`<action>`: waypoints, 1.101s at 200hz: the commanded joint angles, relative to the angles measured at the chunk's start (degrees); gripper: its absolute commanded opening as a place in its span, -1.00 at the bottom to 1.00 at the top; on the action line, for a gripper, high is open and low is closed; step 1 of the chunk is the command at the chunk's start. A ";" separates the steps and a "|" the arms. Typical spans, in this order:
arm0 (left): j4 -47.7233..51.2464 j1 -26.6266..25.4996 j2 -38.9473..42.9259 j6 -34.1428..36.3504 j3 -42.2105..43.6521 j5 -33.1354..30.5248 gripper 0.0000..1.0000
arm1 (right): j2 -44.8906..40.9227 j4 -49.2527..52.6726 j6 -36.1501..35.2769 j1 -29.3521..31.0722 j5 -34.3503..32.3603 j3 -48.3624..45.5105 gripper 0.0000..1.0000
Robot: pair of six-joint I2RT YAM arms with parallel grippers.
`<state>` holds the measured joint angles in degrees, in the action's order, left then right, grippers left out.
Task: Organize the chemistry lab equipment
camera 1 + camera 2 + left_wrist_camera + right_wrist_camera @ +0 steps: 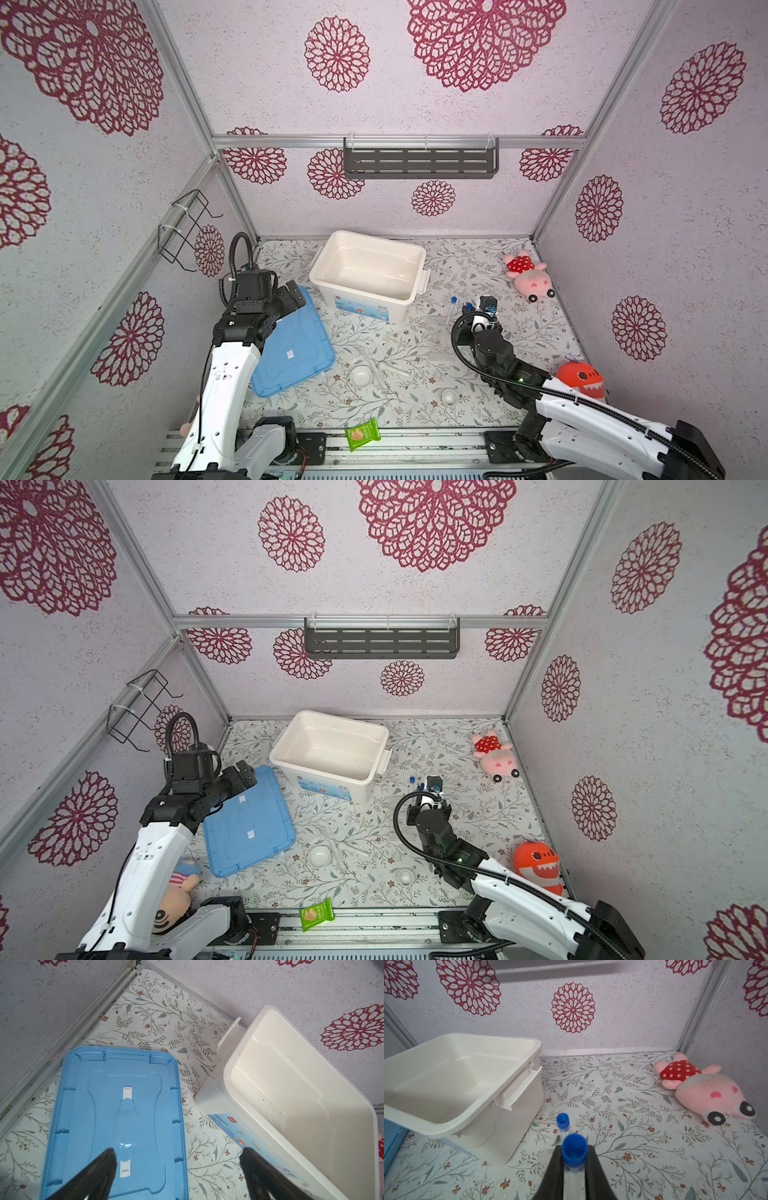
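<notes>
the right tool (574, 1148) is closed down narrow on a clear tube with a blue cap (574, 1178), its black fingers (556, 1167) pressed against both sides of the tube just behind the cap. this sits at about 2 o'clock on the floral-patterned bench (532, 332). whether the tube is clear of the surface i cannot tell. a second blue-capped clear tube (453, 301) stands upright just beside the held one, between it and the open white plastic bin (365, 266), which stands empty at 12 o'clock.

the left tool (178, 1151) is spread wide and holds nothing. it hangs above the edge of the flat blue plastic lid (295, 353), which lies at 9 o'clock.

a larger round white ceramic dish (360, 376) rests at 7 o'clock, with a thin clear piece and a white pestle lying just beside it toward 3 o'clock. a smaller round white ceramic dish (449, 397) sits at 5 o'clock.

a pink plush pig in a red dotted dress (525, 274) lies in the far corner at 2 o'clock, an orange plush toy with teeth (579, 380) at 4 o'clock, and a green snack packet (363, 434) at 6 o'clock.
</notes>
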<state>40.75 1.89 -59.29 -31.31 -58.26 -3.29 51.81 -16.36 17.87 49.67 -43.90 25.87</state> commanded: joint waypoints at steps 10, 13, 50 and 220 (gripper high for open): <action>-0.22 0.48 0.15 -0.95 -2.55 -0.24 0.95 | 2.18 -8.11 -1.35 0.34 -4.09 0.47 -0.68; -0.07 0.48 0.27 -0.95 -2.54 -0.24 0.95 | 2.29 -7.84 -1.21 0.34 -4.01 0.61 -0.68; 0.40 0.57 1.39 0.06 -1.68 -1.89 0.95 | 2.90 -7.32 1.69 0.34 -3.65 -1.04 -0.68; -1.06 1.10 1.30 -0.10 -0.37 -0.33 0.95 | 12.28 -9.46 -1.77 0.01 -0.05 2.61 -0.67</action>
<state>41.04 2.48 -58.41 -31.51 -59.07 -3.70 63.13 -23.81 18.24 49.69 -44.51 26.33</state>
